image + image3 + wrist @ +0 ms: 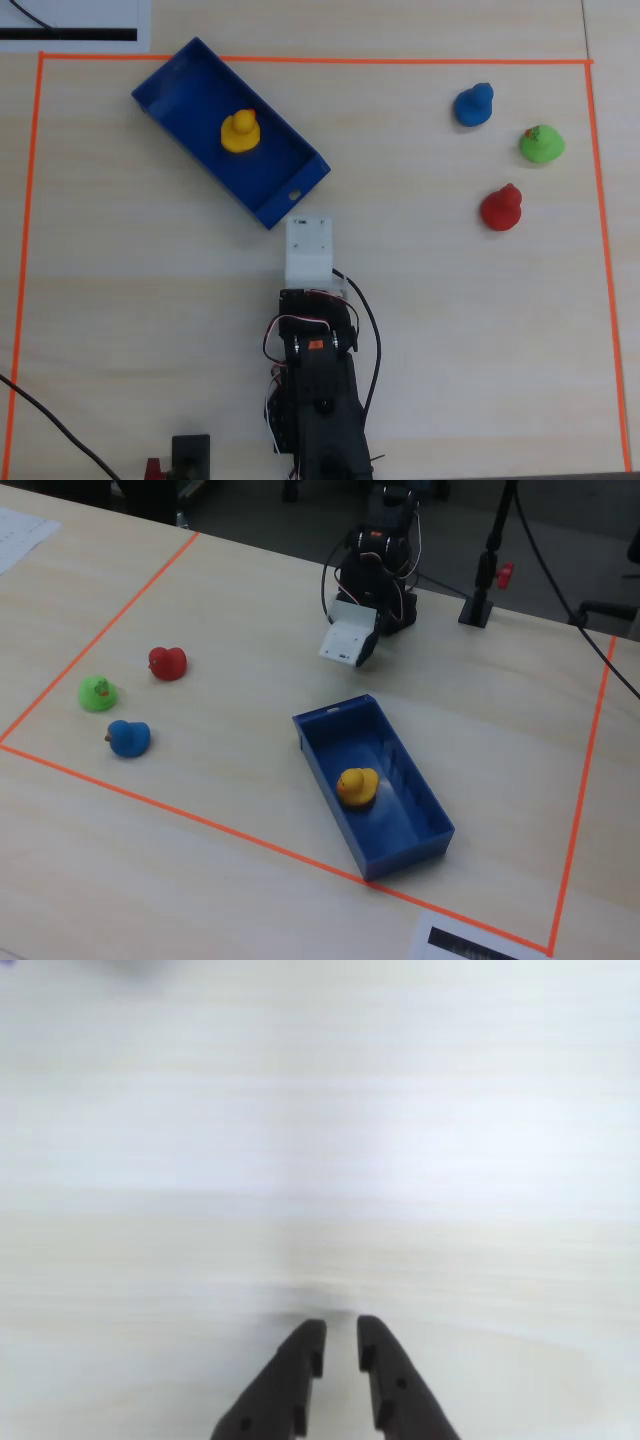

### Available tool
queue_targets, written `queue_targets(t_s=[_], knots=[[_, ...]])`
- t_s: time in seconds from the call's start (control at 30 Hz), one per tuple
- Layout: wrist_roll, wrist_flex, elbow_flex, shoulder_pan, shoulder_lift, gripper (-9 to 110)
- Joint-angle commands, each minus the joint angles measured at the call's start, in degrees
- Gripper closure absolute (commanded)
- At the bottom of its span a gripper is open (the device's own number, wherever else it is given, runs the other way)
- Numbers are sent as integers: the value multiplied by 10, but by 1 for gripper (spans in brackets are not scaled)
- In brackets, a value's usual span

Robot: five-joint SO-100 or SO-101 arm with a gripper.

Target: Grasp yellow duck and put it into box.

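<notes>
While the duck (240,132) sits inside the box (170,110), the gripper (341,1345) hangs over bare table (320,1160), fingers nearly together, a narrow gap, holding nothing.

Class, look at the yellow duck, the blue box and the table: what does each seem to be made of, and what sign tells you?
Yellow duck: probably rubber or soft plastic, with smooth, rounded, evenly coloured, matte surfaces.
Box: probably moulded or printed plastic, with thin, straight, uniformly blue walls.
Table: wood or wood-look laminate, pale with faint grain lines; which one cannot be told.
</notes>
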Motion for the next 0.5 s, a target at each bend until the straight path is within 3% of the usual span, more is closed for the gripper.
queue_targets(t_s=[0.0, 0.47], knots=[[-9, 7, 6, -7, 18, 101], [-11, 48, 33, -27, 82, 101]])
